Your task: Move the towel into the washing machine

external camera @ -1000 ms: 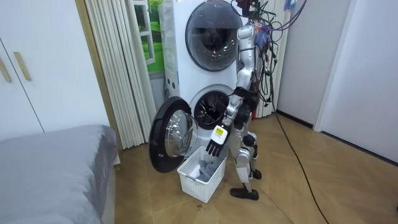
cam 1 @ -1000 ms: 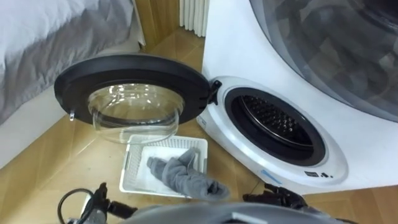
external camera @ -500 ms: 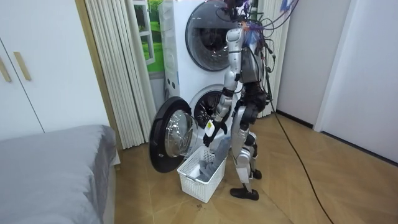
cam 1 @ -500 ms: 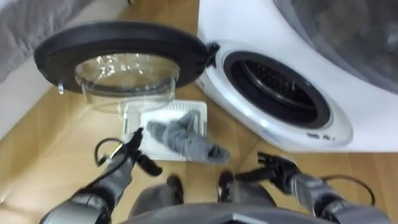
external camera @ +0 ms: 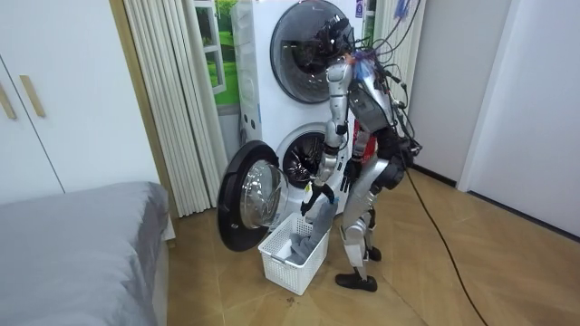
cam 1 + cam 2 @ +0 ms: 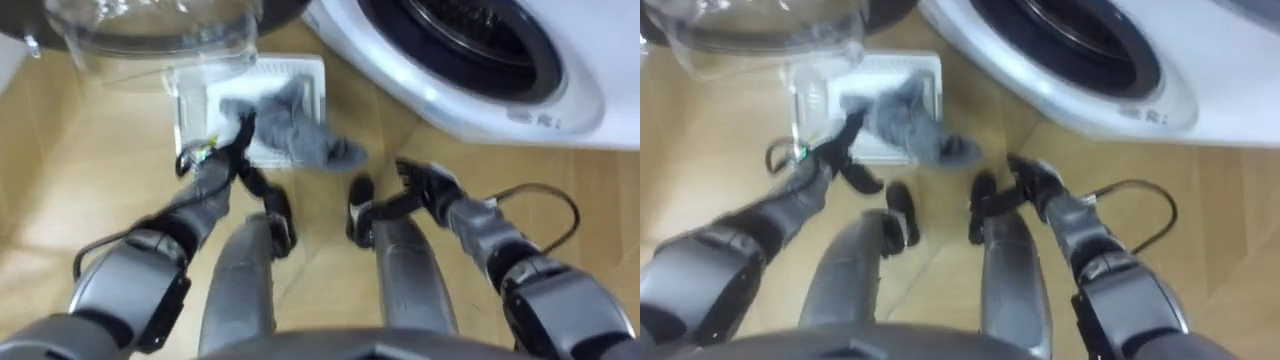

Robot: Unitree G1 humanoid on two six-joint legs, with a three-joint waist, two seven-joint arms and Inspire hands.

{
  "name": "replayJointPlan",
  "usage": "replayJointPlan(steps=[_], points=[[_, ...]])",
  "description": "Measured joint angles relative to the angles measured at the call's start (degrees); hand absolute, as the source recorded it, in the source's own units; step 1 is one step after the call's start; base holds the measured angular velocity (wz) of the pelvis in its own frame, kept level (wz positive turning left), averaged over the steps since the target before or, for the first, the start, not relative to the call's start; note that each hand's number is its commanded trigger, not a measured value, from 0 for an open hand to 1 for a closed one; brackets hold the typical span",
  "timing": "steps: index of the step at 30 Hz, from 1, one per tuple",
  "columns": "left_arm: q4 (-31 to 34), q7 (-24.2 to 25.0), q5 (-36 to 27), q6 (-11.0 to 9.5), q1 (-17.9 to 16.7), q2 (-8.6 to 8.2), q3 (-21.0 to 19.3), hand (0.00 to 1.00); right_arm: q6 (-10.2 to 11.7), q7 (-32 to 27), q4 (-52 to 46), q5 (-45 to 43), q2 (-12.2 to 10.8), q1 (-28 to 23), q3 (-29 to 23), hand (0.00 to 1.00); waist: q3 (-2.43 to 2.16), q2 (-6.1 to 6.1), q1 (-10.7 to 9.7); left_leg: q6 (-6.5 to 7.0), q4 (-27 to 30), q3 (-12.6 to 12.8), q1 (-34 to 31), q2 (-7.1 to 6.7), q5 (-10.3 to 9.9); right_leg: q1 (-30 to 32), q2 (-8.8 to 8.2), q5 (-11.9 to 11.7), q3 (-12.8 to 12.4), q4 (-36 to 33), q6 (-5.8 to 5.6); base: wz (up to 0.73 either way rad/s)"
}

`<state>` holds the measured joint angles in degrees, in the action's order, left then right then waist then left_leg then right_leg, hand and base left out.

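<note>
The robot stands bent forward in front of the big white washing machine (image 6: 480, 95), right by its open round hole (image 6: 470, 25). The round door with the clear glass bowl (image 6: 150, 40) swings wide open. On the wooden floor (image 6: 80, 190), just in front of the robot's feet, sits a white plastic basket (image 6: 300, 70). The soft grey towel (image 6: 300, 140) lies in the basket and hangs over its near edge. The left hand (image 6: 228, 158) reaches down to the basket with straight fingers, right next to the towel. I cannot tell if it touches the towel. The right hand (image 6: 425, 185) hangs over the floor beside the basket, its fingers loose and spread, holding nothing.
</note>
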<state>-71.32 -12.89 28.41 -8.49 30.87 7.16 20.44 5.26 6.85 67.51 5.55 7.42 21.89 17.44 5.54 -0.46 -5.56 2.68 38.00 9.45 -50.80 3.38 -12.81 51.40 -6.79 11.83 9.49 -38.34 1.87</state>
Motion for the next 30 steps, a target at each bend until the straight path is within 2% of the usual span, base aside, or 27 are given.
replayJointPlan(steps=[4, 6, 11, 15, 16, 21, 23, 27, 28, 29, 30], points=[[0.02, -3.69, 1.53, -0.73, 3.06, 0.96, 0.24, 0.00, 0.64, -0.66, -2.21, 1.88, -0.05, 2.08, 1.96, 0.00, 0.06, -0.08, -0.61, 0.19, 5.87, 0.01, -8.71, 1.17, -1.11, 8.96, -0.04, 0.73, -0.64, -6.23, 0.92, -0.04], [0.05, -5.12, 2.59, -0.78, 3.35, 1.34, 0.51, 0.00, 1.26, -0.77, -3.04, 2.23, -0.32, 2.08, 2.77, 0.00, 0.15, -0.36, -1.27, 0.10, 8.28, 0.04, -11.01, 1.26, -1.70, 11.62, -0.13, 1.48, -1.18, -8.97, 1.14, -0.03], [0.35, -10.30, 8.36, -0.99, 4.77, 2.04, 3.12, 0.00, 1.86, -1.31, -3.35, 5.23, -0.25, 4.65, 5.22, 0.00, 0.19, -0.54, -2.72, -0.14, 16.33, -0.34, -18.35, 3.16, -4.25, 18.66, -0.09, 3.14, -1.05, -15.77, 2.40, -0.12], [0.36, -13.93, 14.06, -1.05, 5.99, 3.08, 6.38, 0.00, 2.65, -1.72, -3.98, 5.49, -0.41, 5.84, 7.49, 0.00, 0.19, -0.55, -3.75, -0.46, 18.95, -0.56, -21.23, 4.32, -4.96, 21.16, 0.98, 3.29, -1.16, -17.40, 2.74, -0.11], [0.38, -15.21, 15.19, -1.09, 6.24, 3.27, 7.28, 0.00, 2.80, -1.70, -3.98, 5.54, -0.47, 6.21, 7.84, 0.00, 0.20, -0.57, -3.73, -0.51, 19.89, -0.63, -21.89, 5.01, -5.49, 21.75, 1.45, 3.35, -1.16, -17.80, 2.91, -0.22], [0.39, -17.35, 15.17, -1.19, 7.99, 4.37, 10.09, 0.00, 2.99, -1.71, -4.76, 6.95, -1.26, 8.17, 8.27, 0.00, 0.34, -1.07, -5.69, -0.87, 22.56, -0.89, -25.31, 5.29, -6.32, 25.33, 1.65, 4.05, -1.44, -20.59, 3.27, -0.04], [0.31, -17.85, 15.16, -1.27, 8.37, 5.03, 11.32, 0.00, 3.52, -1.71, -5.13, 8.02, -1.84, 8.40, 8.28, 0.00, 0.70, -1.69, -6.51, -1.00, 23.21, -0.94, -25.93, 5.47, -6.55, 25.95, 1.59, 4.46, -1.28, -21.35, 3.58, 0.00], [0.31, -18.16, 16.17, -1.51, 8.48, 5.61, 13.08, 0.00, 3.64, -1.86, -5.25, 8.54, -2.45, 8.45, 8.90, 0.00, 0.69, -1.80, -7.11, -1.57, 24.84, -1.77, -27.21, 5.79, -7.46, 26.70, 1.52, 5.23, -0.43, -22.58, 4.03, 0.01], [0.31, -18.17, 16.31, -1.60, 8.63, 5.78, 13.75, 0.42, 3.68, -1.85, -5.25, 8.76, -2.48, 8.61, 8.91, 0.00, 0.71, -1.83, -7.34, -1.59, 25.01, -1.97, -27.61, 5.79, -7.50, 26.84, 1.25, 5.42, 0.06, -22.73, 4.27, 0.08], [0.25, -18.17, 16.32, -1.83, 8.62, 5.82, 14.13, 1.00, 3.87, -1.85, -5.20, 8.93, -2.56, 8.58, 8.90, 0.00, 0.74, -1.91, -7.56, -1.58, 25.20, -2.16, -27.78, 5.79, -7.53, 26.85, 1.16, 5.63, 0.31, -22.93, 4.31, 0.09], [0.21, -18.17, 16.32, -1.92, 8.60, 5.83, 14.18, 1.00, 4.02, -1.85, -5.20, 8.92, -2.56, 8.55, 8.88, 0.00, 0.73, -1.95, -7.68, -1.50, 25.36, -2.20, -27.83, 5.78, -7.58, 26.85, 1.11, 5.81, 0.37, -23.14, 4.29, 0.11]])
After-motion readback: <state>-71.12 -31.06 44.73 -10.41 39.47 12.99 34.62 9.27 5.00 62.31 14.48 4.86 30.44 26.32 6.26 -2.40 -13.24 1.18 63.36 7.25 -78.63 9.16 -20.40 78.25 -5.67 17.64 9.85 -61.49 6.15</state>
